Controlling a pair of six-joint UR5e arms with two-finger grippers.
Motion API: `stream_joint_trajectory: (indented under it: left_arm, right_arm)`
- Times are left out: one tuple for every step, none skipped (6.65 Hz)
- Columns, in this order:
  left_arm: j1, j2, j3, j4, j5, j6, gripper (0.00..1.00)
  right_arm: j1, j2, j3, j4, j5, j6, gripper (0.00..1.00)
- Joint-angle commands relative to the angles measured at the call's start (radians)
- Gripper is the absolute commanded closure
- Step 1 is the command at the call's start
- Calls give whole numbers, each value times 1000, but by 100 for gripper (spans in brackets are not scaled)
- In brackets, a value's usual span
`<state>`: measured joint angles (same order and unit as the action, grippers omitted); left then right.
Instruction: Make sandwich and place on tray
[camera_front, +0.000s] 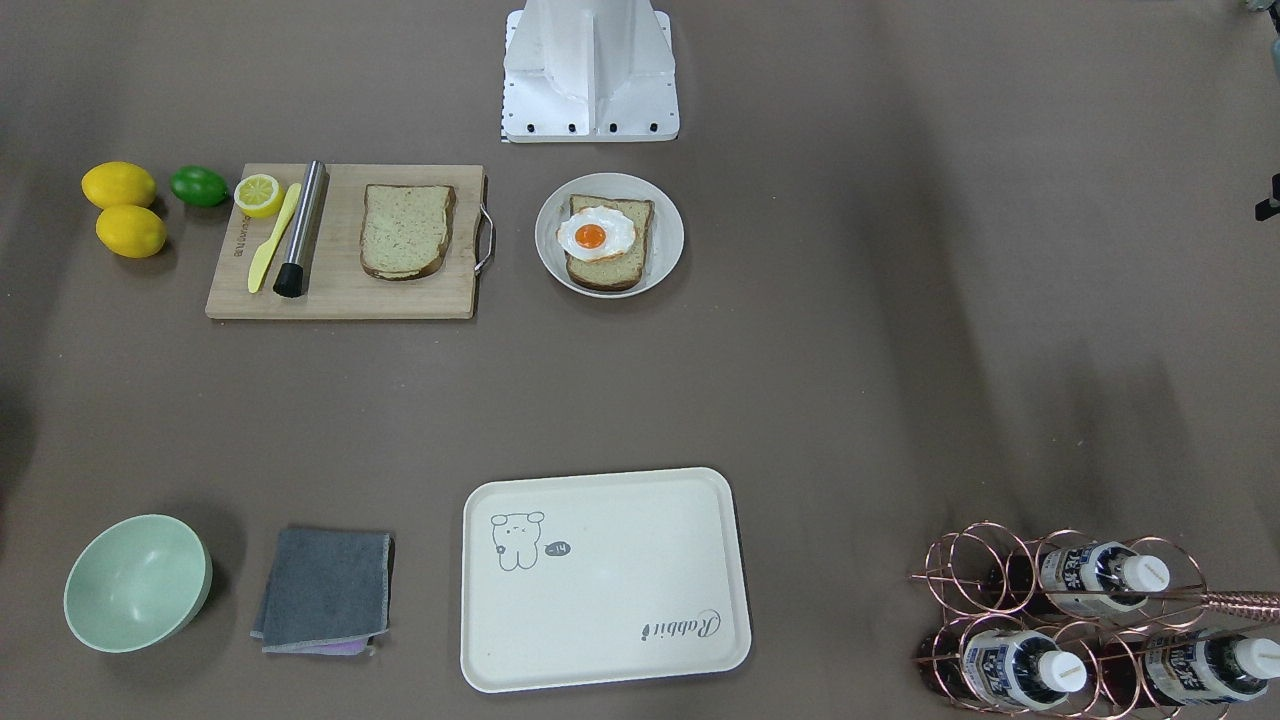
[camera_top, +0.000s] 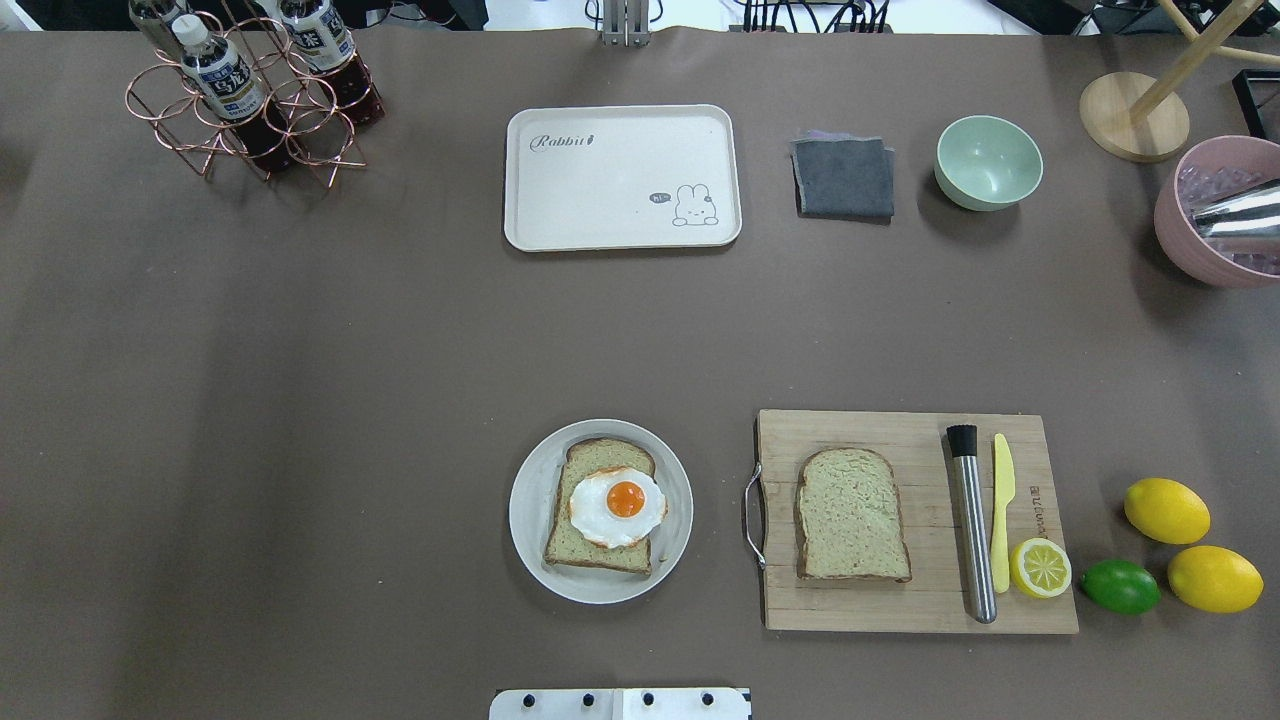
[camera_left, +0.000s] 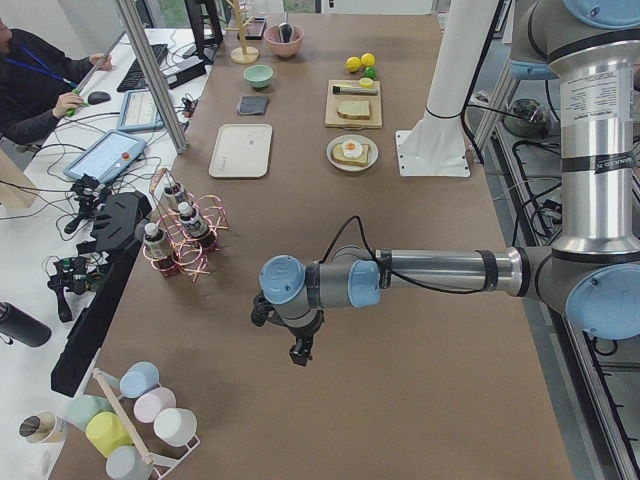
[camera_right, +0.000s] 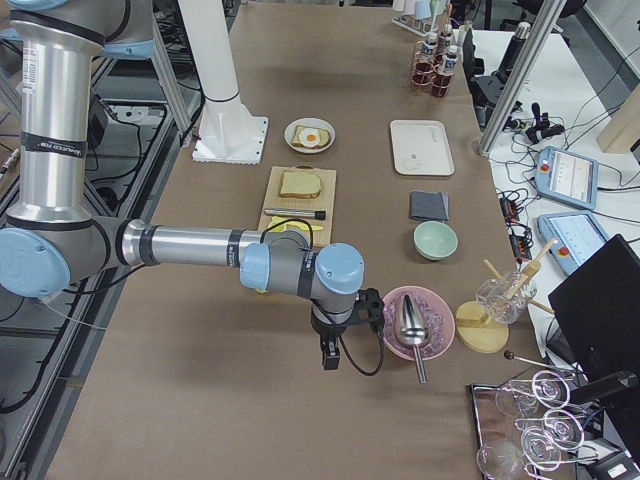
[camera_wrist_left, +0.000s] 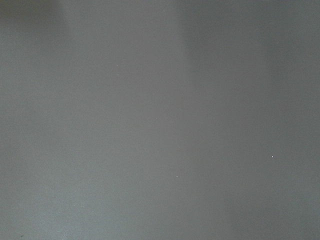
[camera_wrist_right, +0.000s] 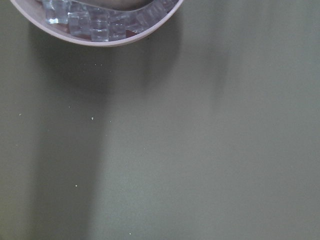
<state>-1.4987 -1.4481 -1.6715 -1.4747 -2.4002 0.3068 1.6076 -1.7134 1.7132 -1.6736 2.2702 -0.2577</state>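
Observation:
One slice of wholegrain bread (camera_top: 598, 548) lies on a round white plate (camera_top: 530, 520) with a fried egg (camera_top: 618, 505) on top. A second slice (camera_top: 851, 513) lies bare on the wooden cutting board (camera_top: 900, 600). The cream-white tray (camera_top: 620, 175) with "Rabbit" script sits at the table's far side with nothing on it. My left gripper (camera_left: 298, 352) hangs over bare table far to the left, seen only in the exterior left view. My right gripper (camera_right: 330, 355) hangs beside the pink bowl, seen only in the exterior right view. I cannot tell whether either is open or shut.
On the board lie a steel muddler (camera_top: 972, 520), a yellow knife (camera_top: 1001, 510) and a half lemon (camera_top: 1040, 567). Two lemons (camera_top: 1166, 510) and a lime (camera_top: 1120, 586) lie beside it. Further off are a grey cloth (camera_top: 844, 177), green bowl (camera_top: 988, 162), bottle rack (camera_top: 250, 95) and pink ice bowl (camera_top: 1215, 215).

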Motion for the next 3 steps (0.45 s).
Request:
stream_joint_trajectory:
  left_arm:
    - [0, 0, -1, 1, -4, 0, 2]
    - [-3, 0, -11, -4, -10, 0, 2]
    - [-6, -12, -13, -9, -10, -6, 2]
  right_arm:
    - [0, 0, 0, 0, 0, 0, 0]
    - [0, 0, 3, 0, 0, 2, 0]
    - [0, 1, 11, 0, 0, 2, 0]
